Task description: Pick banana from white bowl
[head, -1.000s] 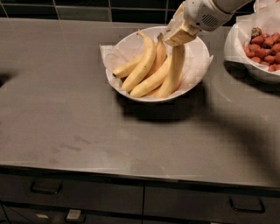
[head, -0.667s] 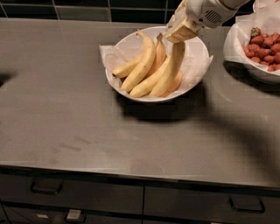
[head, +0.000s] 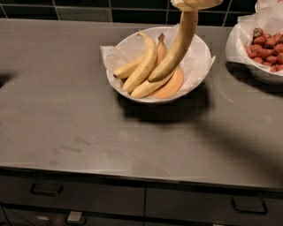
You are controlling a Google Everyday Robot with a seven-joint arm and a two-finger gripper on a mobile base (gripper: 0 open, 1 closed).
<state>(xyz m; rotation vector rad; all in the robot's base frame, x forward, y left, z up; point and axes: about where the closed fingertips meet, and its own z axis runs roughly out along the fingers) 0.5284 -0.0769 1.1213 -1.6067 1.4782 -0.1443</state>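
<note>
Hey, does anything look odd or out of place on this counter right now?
One banana hangs steeply from the claw at the picture's top edge, its lower tip over the white bowl. Odd too: a pale orange piece lies among the other bananas. Nothing spilled.

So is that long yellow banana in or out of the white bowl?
Out: banana hangs from the gripper at top, above the bowl.

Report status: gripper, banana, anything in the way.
Gripper at top edge, shut on banana. Banana hanging, lower end over white bowl. Nothing blocking lift.
</note>
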